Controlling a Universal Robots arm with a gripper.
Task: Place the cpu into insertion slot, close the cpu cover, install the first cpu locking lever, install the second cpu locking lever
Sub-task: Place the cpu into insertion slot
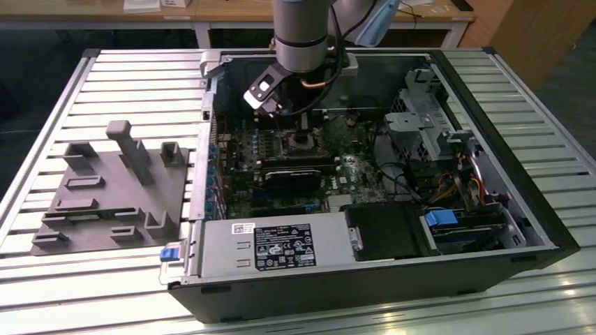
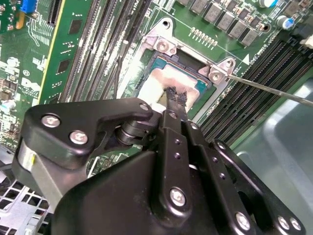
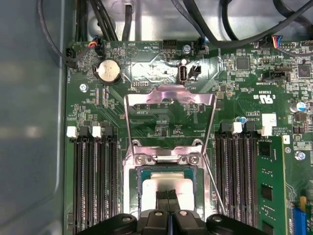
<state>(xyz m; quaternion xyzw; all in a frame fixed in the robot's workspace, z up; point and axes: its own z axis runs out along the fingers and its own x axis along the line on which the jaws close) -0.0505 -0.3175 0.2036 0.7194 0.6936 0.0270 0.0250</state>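
Silver-tan, flat square cpu (image 3: 154,190) sits in the square black insertion slot (image 3: 139,196), directly below the black gripper (image 3: 168,195), which is closed, tips together at the chip's top. Silver-grey metal cpu cover (image 3: 168,95) stands hinged open.

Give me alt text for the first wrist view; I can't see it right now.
The gripper, fingertips together, is down at the top of the cpu, which lies in the insertion slot. The cpu cover stands open beyond it, and a thin locking lever juts out unlatched beside the socket, with memory slots on both sides.
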